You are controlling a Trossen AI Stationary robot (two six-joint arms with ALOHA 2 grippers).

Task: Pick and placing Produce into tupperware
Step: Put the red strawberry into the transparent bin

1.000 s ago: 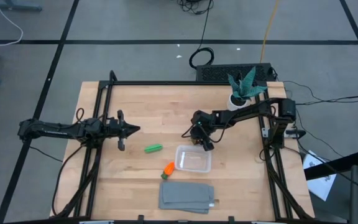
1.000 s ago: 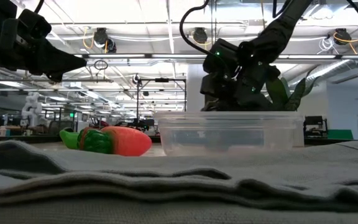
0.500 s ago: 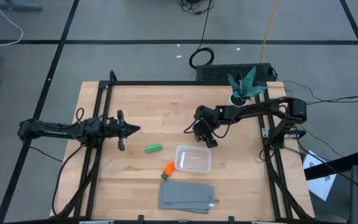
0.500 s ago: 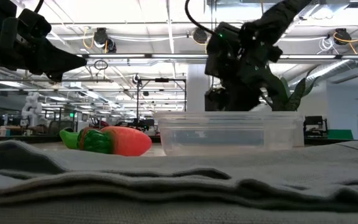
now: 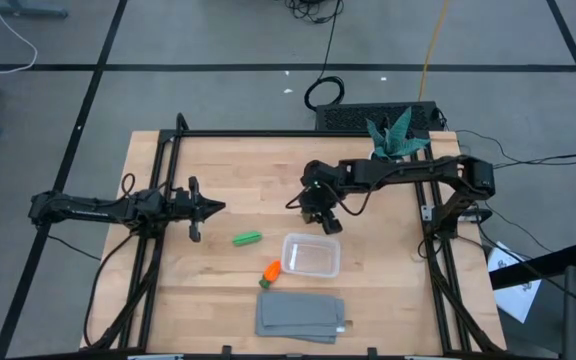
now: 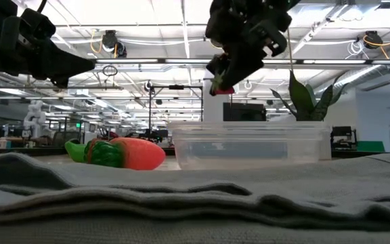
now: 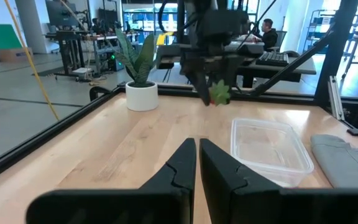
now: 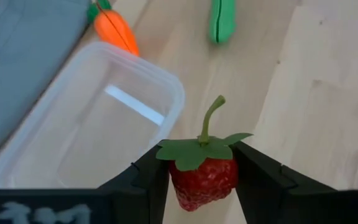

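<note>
Red strawberry [image 8: 202, 178] sits clamped in the right gripper's [image 8: 201, 171] jaws; it should be centred over the clear tupperware [image 5: 311, 256] before lowering. Left jaws together.

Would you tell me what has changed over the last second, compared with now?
The right hand, shut on the strawberry, rose. The left hand, pea pod, carrot and grey cloth stayed put.

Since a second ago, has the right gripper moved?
Yes. The right gripper rose, holding the berry.
</note>
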